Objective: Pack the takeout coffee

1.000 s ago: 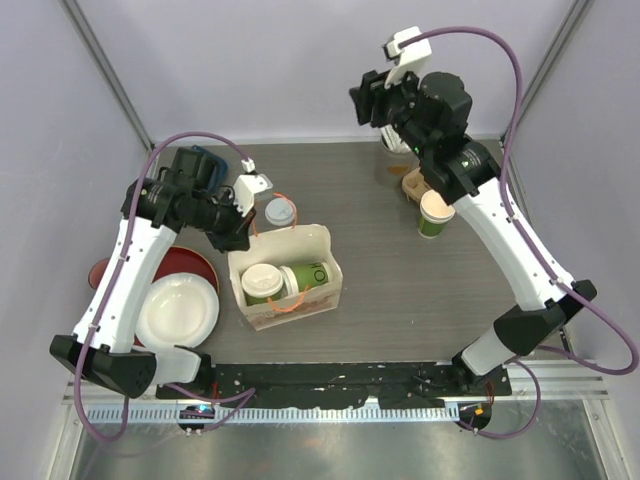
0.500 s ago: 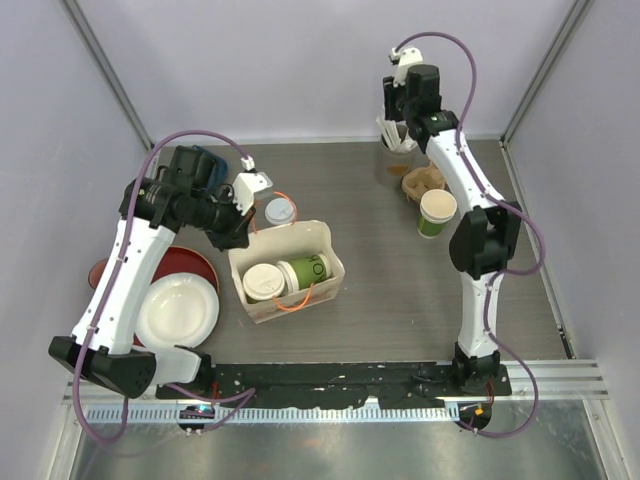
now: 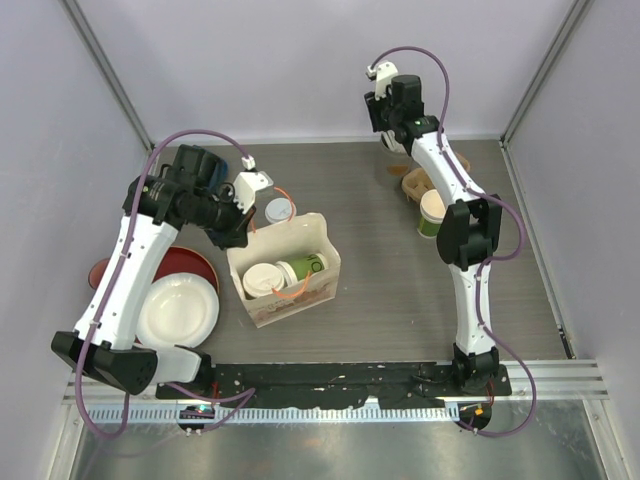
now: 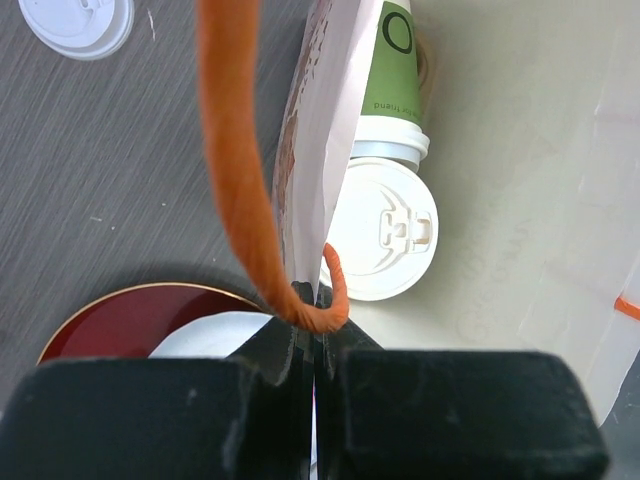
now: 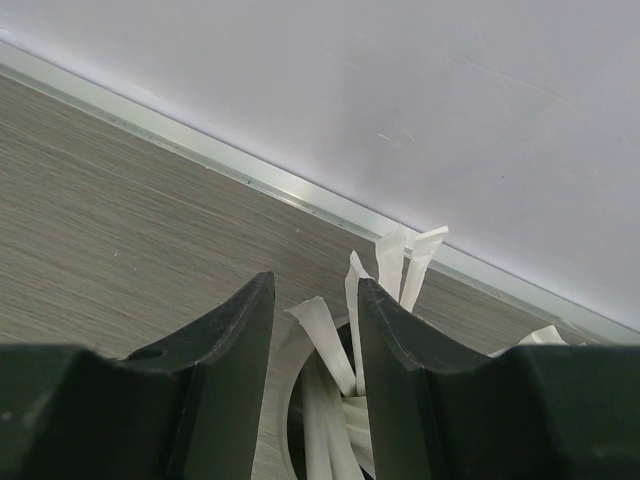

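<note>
A white paper bag (image 3: 312,244) with orange handles stands mid-table. Two lidded cups lie inside it, one showing its white lid (image 3: 262,282), one showing its green side (image 3: 306,268). My left gripper (image 3: 240,226) is shut on the bag's left wall and its orange handle (image 4: 235,150), with the lidded cup (image 4: 385,230) just beyond. A third green cup (image 3: 432,213) stands at the right. My right gripper (image 3: 395,128) is open at the back, its fingers straddling wrapped straws (image 5: 325,330) that stand in a holder (image 5: 285,400).
A loose white lid (image 3: 279,211) lies behind the bag. A brown cardboard piece (image 3: 415,183) sits next to the standing cup. A red plate (image 3: 190,262) and a white bowl (image 3: 178,312) are at the left. The back wall is close behind the straws.
My right arm has come down and back, and stretched out to the straw holder. The bag has tilted and shifted slightly in my left gripper.
</note>
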Robot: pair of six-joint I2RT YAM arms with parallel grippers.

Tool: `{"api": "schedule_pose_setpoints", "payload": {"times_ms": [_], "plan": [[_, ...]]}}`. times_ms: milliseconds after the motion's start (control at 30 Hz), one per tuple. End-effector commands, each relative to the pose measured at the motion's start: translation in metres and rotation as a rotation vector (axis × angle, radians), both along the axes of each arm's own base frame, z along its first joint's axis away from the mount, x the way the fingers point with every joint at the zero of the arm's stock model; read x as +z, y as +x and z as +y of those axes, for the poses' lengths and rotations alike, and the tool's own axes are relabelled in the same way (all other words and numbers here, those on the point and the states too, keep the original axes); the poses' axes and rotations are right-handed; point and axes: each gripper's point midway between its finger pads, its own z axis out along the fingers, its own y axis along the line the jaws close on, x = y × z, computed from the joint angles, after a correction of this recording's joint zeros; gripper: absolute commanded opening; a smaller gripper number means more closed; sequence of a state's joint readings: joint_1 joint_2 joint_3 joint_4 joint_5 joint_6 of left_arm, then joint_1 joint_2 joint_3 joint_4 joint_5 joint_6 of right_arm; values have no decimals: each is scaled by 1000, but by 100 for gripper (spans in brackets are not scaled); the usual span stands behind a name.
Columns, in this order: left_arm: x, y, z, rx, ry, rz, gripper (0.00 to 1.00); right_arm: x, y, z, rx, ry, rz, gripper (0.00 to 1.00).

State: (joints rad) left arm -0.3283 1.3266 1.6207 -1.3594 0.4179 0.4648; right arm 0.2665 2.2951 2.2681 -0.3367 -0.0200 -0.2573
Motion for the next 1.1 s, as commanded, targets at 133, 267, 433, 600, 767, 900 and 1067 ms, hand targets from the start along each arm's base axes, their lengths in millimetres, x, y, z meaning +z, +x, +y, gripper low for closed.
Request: {"api": "schedule_pose_setpoints", "payload": {"times_ms": [133, 267, 433, 600, 767, 900, 1067], "plan": [[-7, -28, 8, 11, 34, 118, 0, 13, 6, -1, 1, -30, -55, 40], [-6, -27, 7, 13, 32, 118, 0, 11, 8, -9, -30, -58, -54, 24], [-7, -29, 7, 15, 26, 119, 0, 19, 1, -12, -32, -63, -41, 1], [-7, -29, 7, 14, 28, 119, 0, 49, -17, -25, -76, -68, -94, 1], [-6, -29, 7, 13, 26, 113, 0, 83, -33, -36, -118, -61, -163, 1], [-7, -30, 7, 13, 24, 116, 0, 117, -43, -44, -142, -53, -229, 1], [-7, -31, 7, 10, 22, 109, 0, 162, -59, -45, -137, -11, -309, 1]]}}
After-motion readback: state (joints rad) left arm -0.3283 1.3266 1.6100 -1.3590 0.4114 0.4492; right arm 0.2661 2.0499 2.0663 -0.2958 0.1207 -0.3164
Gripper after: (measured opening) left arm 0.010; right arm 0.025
